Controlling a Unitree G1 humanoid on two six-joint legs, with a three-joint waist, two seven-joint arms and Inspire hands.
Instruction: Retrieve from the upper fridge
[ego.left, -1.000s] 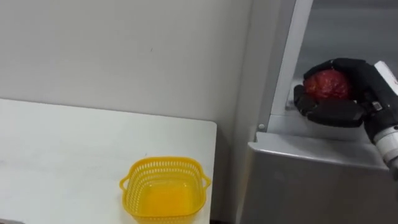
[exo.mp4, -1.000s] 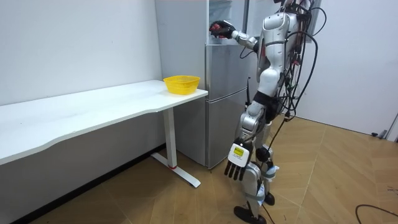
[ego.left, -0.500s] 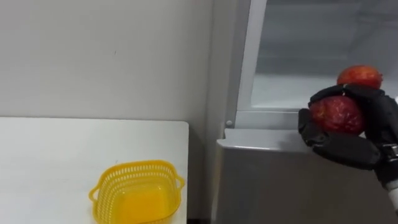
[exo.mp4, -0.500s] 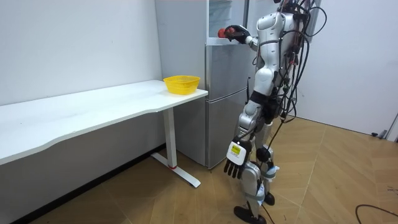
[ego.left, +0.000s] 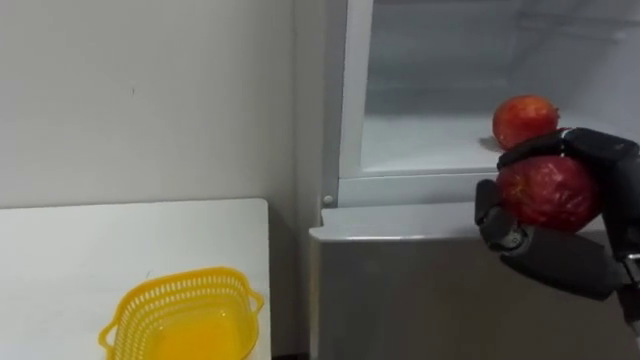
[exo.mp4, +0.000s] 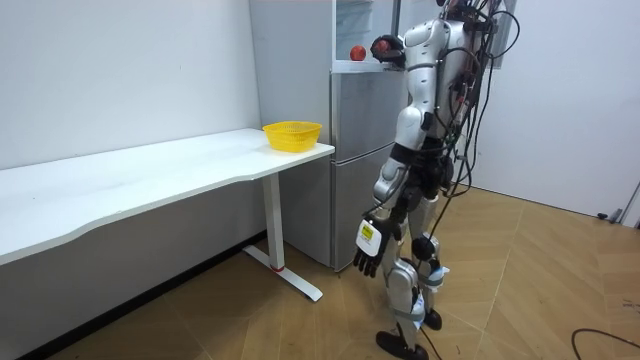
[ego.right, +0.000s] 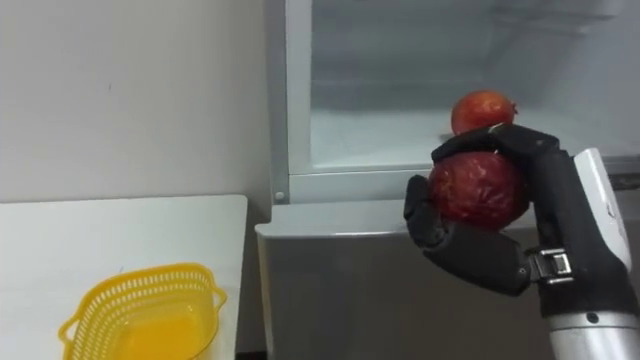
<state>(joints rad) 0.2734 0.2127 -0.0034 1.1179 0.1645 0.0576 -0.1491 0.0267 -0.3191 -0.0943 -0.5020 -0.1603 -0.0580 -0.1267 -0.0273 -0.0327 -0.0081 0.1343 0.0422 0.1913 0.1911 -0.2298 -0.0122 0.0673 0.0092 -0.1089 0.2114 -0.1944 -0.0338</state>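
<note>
My right hand (ego.left: 560, 262) is shut on a dark red round fruit (ego.left: 548, 192), held in front of the open upper fridge compartment (ego.left: 430, 140), just outside its lower edge. A second red fruit (ego.left: 524, 119) rests on the white shelf inside, behind and slightly left of the held one. In the room view I stand at the fridge (exo.mp4: 365, 150) with the right hand raised near my shoulder, the held fruit (exo.mp4: 380, 46) apart from the shelf fruit (exo.mp4: 356, 52). My left hand (exo.mp4: 367, 250) hangs open beside my thigh.
A yellow plastic basket (ego.left: 180, 315) sits on the white table's (ego.left: 60, 260) right end, left of the fridge. The grey lower fridge door (ego.left: 400, 290) is closed below my hand. A white wall stands behind the table.
My right hand has drawn back out of the fridge toward my body with the fruit still in it. The second fruit on the shelf has come into sight. The head camera has turned right.
</note>
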